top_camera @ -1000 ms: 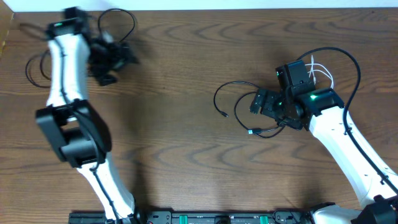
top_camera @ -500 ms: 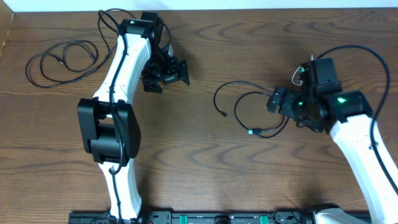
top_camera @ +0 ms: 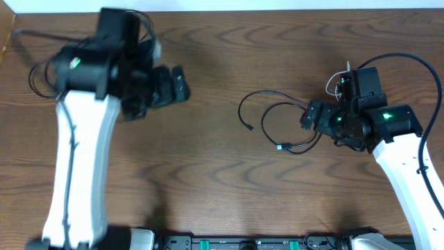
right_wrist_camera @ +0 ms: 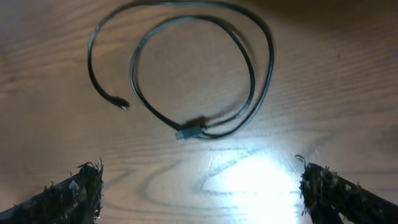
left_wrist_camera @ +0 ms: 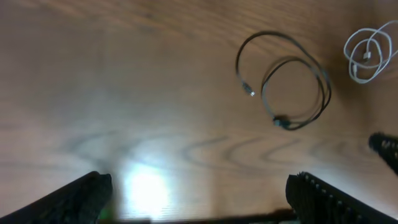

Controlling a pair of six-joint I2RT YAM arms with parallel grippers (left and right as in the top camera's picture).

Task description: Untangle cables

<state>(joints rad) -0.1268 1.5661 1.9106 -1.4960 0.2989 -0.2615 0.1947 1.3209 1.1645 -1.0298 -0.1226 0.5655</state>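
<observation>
Black cable (right_wrist_camera: 189, 130) lies looped just ahead of my right gripper (right_wrist_camera: 202, 180), spread wide, empty; left gripper (left_wrist_camera: 199, 186) spread wide too.

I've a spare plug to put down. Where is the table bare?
Bare wood between left claw and looped black cable, down to the near edge. Crowded around right claw and white cable; another black cable far left.

- Looped cable (right_wrist_camera: 186, 132) lies flat on worktop (top_camera: 208, 173), right of centre.
- R gripper (top_camera: 306, 117) hangs at the loop's right edge.
- Short coiled cable (left_wrist_camera: 367, 55) sits further back & right, apart from the loop, partly under R arm (top_camera: 395, 149).
- Third cable (top_camera: 30, 78) at far-left back, mostly under L arm (top_camera: 80, 160).
- L gripper (top_camera: 173, 85) left of centre, well apart from the loop.
</observation>
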